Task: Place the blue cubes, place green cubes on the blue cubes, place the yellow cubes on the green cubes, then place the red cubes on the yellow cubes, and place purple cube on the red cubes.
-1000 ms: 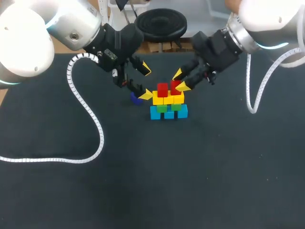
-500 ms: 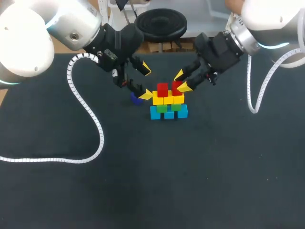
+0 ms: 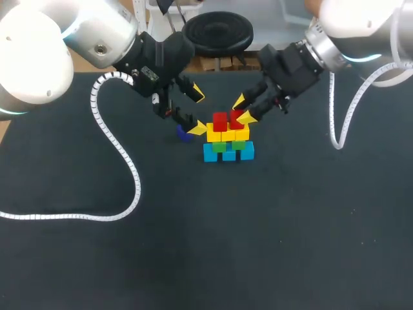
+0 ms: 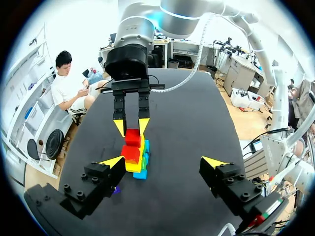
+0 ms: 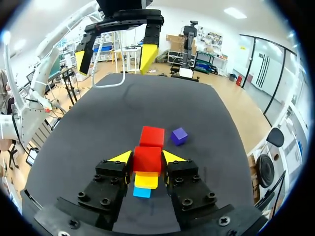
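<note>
The stack stands mid-table: blue cubes [image 3: 228, 154] at the bottom, green cubes [image 3: 219, 146] on them, then yellow cubes [image 3: 223, 134]. Two red cubes top it. My right gripper [image 3: 242, 110] is shut on the right red cube [image 3: 236, 117], which rests on the yellow layer; in the right wrist view that cube [image 5: 147, 160] fills the gap between the fingers. The other red cube [image 3: 220, 121] sits beside it. The purple cube [image 3: 185, 134] lies on the table left of the stack. My left gripper [image 3: 197, 111] hangs open just left of the stack, above the purple cube.
A white coiled cable [image 3: 122, 161] from my left arm trails across the mat's left side. In the left wrist view the stack [image 4: 136, 156] sits close by one finger, with the right gripper [image 4: 131, 127] behind it.
My right arm has shifted slightly, its fingers staying at the red cube. The left arm and all the other cubes are where they were.
</note>
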You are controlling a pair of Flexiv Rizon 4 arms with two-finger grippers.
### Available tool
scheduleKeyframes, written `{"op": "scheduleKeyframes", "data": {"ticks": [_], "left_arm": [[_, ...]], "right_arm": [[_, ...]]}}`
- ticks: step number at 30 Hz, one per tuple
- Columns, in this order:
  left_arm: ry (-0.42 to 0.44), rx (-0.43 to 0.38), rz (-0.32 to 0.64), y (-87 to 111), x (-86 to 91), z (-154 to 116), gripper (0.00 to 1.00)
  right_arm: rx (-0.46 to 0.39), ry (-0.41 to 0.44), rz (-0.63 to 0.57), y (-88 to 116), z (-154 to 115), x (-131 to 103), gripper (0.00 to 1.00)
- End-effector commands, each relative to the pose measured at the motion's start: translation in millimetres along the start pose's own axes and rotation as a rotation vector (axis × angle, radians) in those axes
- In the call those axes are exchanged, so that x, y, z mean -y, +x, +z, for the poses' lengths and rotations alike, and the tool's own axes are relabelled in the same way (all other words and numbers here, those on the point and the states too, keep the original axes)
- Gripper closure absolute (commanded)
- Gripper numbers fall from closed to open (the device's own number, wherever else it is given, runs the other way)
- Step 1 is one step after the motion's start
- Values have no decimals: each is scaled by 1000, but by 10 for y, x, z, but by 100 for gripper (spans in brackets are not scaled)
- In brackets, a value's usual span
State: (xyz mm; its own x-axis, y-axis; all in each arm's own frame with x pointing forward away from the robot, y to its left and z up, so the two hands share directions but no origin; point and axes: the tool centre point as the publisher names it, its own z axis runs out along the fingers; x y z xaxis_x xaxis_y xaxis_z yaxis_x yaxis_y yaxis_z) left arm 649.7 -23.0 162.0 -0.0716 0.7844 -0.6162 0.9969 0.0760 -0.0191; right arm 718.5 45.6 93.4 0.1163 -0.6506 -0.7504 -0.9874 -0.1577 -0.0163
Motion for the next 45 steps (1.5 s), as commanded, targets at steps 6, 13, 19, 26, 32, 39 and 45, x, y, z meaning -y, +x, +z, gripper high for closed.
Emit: {"op": "scheduleKeyframes", "data": {"ticks": [6,13,19,26,32,39,45], "left_arm": [[2,1,2,4,-9,-5,0],[2,1,2,4,-9,-5,0],[2,1,2,4,-9,-5,0],[2,1,2,4,-9,-5,0],[2,1,2,4,-9,-5,0],[2,1,2,4,-9,-5,0],[2,1,2,4,-9,-5,0]], "right_arm": [[-1,-9,-8,-13,8,76,100],[-1,-20,-5,-7,31,57,100],[-2,-29,-2,-9,53,46,100],[-7,-32,-1,-11,54,44,100],[-10,-34,1,-12,53,34,100],[-13,-38,5,-11,56,24,100],[-15,-42,8,-11,66,26,100]]}}
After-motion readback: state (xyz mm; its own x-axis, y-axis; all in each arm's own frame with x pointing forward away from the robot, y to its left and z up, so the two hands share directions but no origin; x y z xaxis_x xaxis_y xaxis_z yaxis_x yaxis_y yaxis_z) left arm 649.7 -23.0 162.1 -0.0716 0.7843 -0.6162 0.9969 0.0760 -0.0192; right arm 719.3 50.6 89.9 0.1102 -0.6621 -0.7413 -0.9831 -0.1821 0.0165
